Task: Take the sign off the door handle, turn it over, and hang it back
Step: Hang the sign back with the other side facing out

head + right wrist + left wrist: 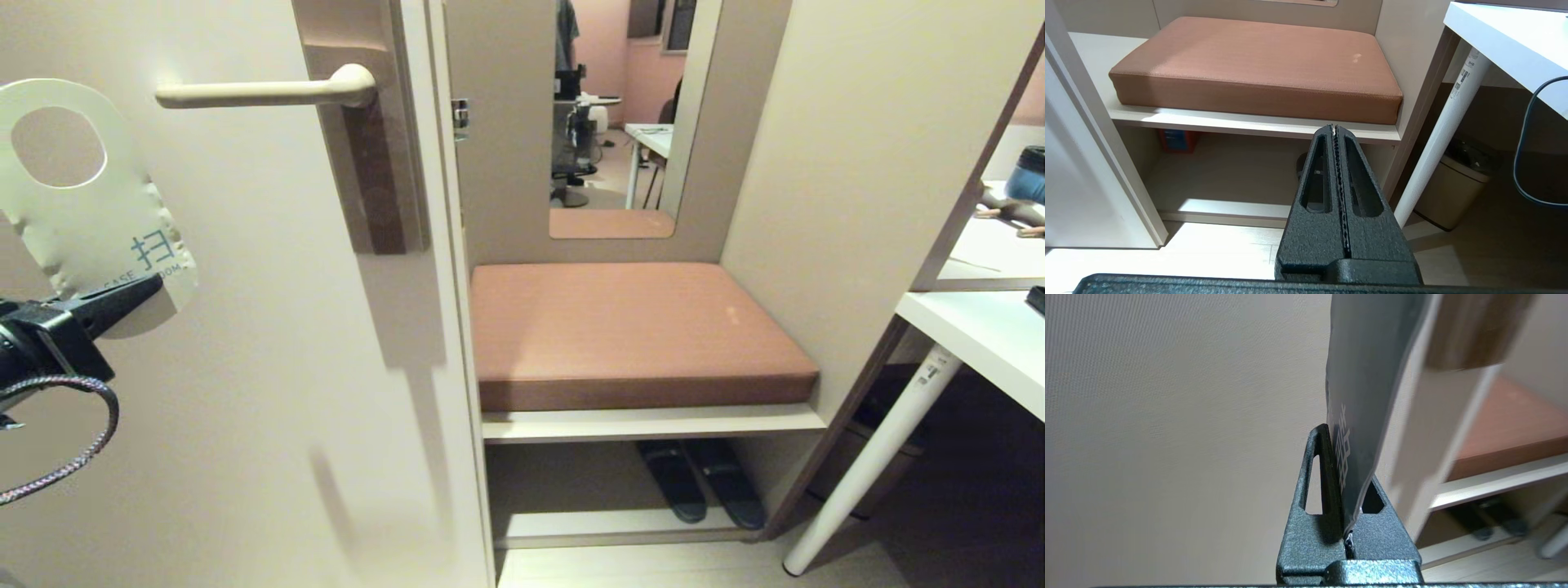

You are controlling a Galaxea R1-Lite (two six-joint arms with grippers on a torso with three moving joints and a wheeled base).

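Left gripper (151, 287) jaws clamp the sign's (77, 196) bottom end; sign stands upward from them, door handle (261, 92) up and rightward. Right gripper (1335, 128) closed, empty.

White face of the sign (90, 220) shows print just above the left gripper (151, 287) that pinches its lower end — one large blue character, and below it a line cut off by the black fingers, readable only as "ASE" and "OOM". On the sign's grey face, in the left wrist view, pale characters run beside the fingers — seen too edge-on to read. No other lettering is legible.
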